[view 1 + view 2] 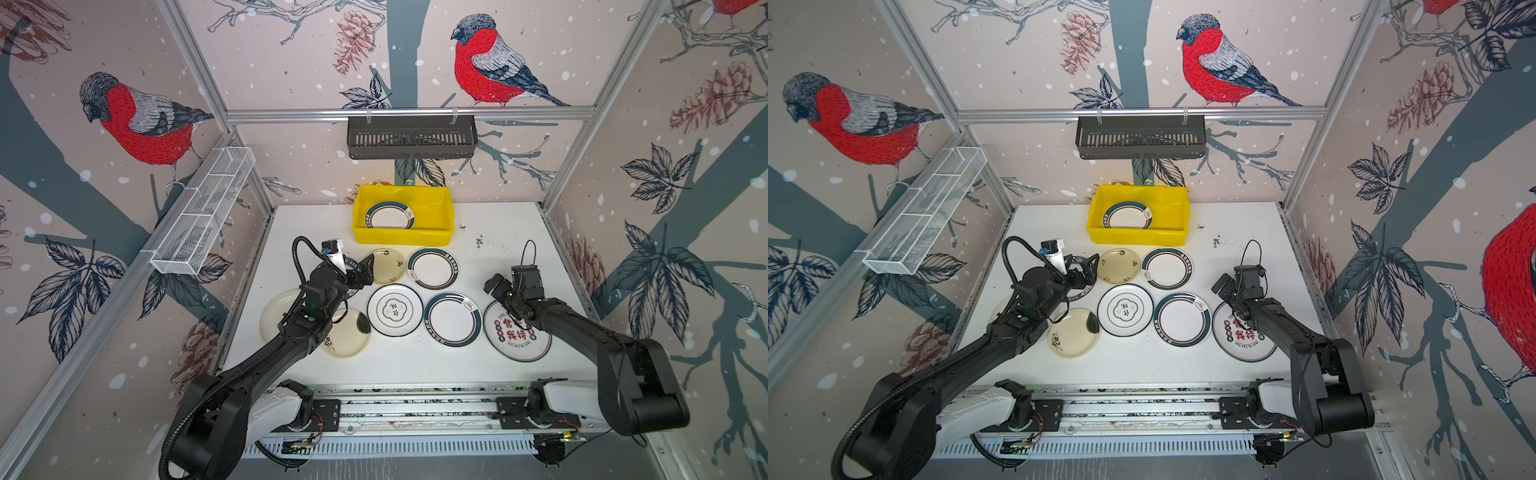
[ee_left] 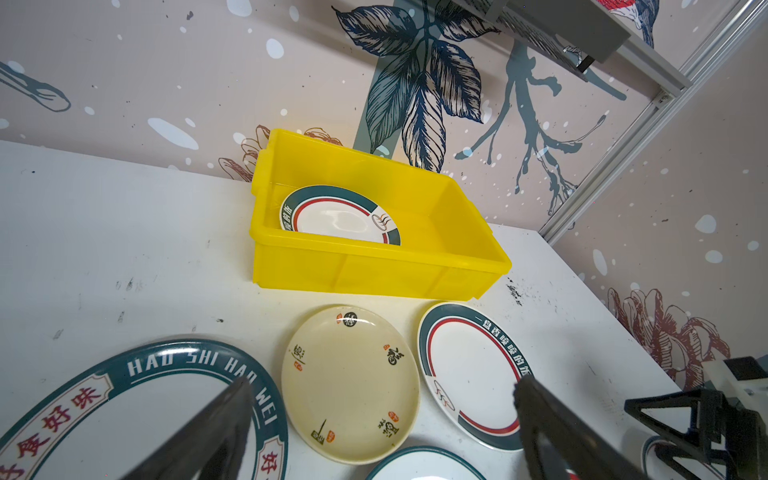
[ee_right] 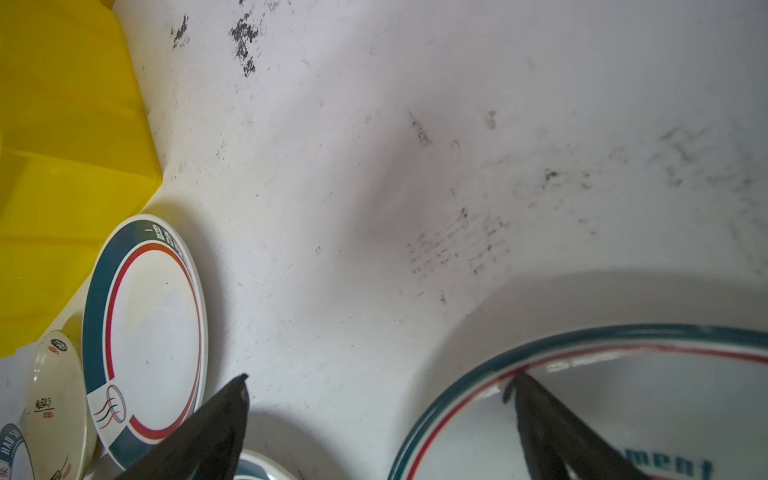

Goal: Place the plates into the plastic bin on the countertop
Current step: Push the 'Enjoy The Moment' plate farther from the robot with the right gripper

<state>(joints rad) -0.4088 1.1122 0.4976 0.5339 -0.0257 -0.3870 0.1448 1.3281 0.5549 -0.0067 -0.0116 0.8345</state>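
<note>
The yellow plastic bin (image 1: 399, 237) (image 2: 374, 274) stands at the back of the white countertop (image 1: 503, 232) and holds one teal-rimmed plate (image 1: 389, 217) (image 2: 340, 216). Several more plates lie flat in front of it. My left gripper (image 1: 365, 270) (image 2: 382, 384) is open and empty above a lettered teal plate (image 2: 124, 395) and a yellowish plate (image 1: 387, 266) (image 2: 351, 382). My right gripper (image 1: 498, 286) (image 3: 379, 377) is open too. It straddles the far rim of a large lettered plate (image 1: 515, 338) (image 3: 623, 399), with one finger over the dish and one over the countertop.
A dark slotted basket (image 1: 411, 137) hangs on the back wall. A white wire tray (image 1: 203, 216) hangs on the left wall. Aluminium rails frame the countertop, and the arms' base rail (image 1: 415, 405) runs along its front edge. Black marks speckle the surface right of the bin.
</note>
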